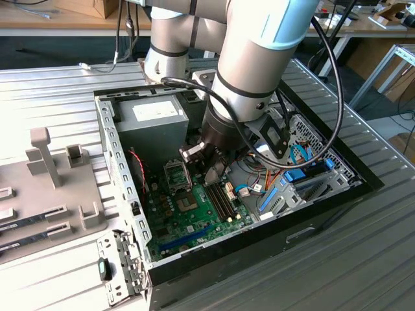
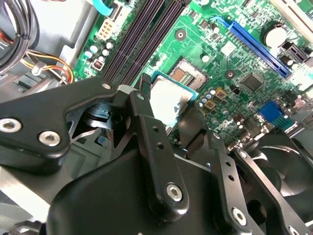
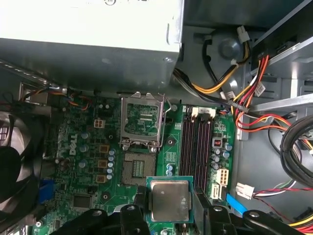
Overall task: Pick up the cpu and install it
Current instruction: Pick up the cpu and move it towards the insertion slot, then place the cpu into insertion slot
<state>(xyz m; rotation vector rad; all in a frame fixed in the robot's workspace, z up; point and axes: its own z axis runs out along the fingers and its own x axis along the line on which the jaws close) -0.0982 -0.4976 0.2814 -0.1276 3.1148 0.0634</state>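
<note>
One hand (image 3: 169, 209) grips the cpu (image 3: 169, 198) above the motherboard (image 3: 172, 157).

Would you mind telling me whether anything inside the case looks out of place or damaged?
Nothing stands out. The gripper holds the cpu above the motherboard; the socket lies open and empty, its frame flipped up.

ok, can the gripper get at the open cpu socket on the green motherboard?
Likely yes: square socket has its metal frame flipped open, nothing over it; fingers hold the silver-topped square cpu close by.
</note>
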